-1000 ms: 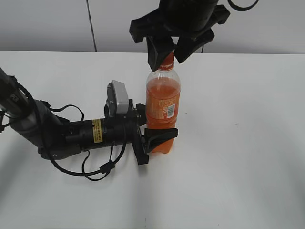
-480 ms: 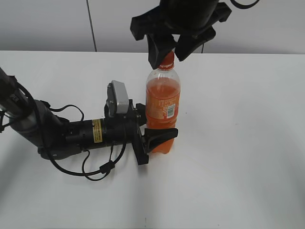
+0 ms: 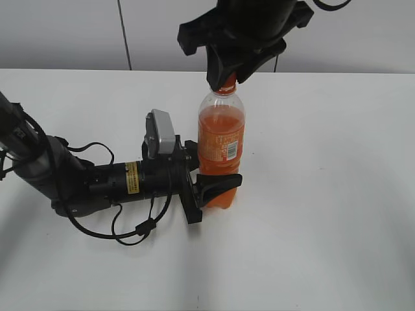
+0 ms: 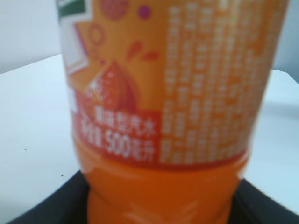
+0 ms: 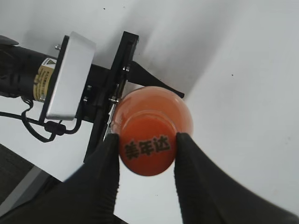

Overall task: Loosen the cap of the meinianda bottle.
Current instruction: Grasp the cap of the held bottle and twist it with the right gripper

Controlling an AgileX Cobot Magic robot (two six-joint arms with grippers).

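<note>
Since half a second ago, the right gripper [image 3: 227, 76] has drawn its fingers [image 5: 108, 161] together from an open straddle, and they now press both sides of the cap [image 5: 147, 148], which carries dark Chinese characters on top. Below it, the meinianda bottle [image 3: 221, 149] stands upright near the middle of the white table [image 3: 337, 194], its position unchanged. Lying low along the tabletop from the left edge, the left gripper [image 3: 211, 184] clamps the bottle's lower body; in the left wrist view the black fingers [image 4: 51, 205] sit at either side of the orange base, under a label printed with 500. Loose black cables [image 3: 133, 228] rest on the table beside that arm. Behind the far edge rises a pale grey wall [image 3: 65, 32] with a dark vertical seam [image 3: 124, 34].
</note>
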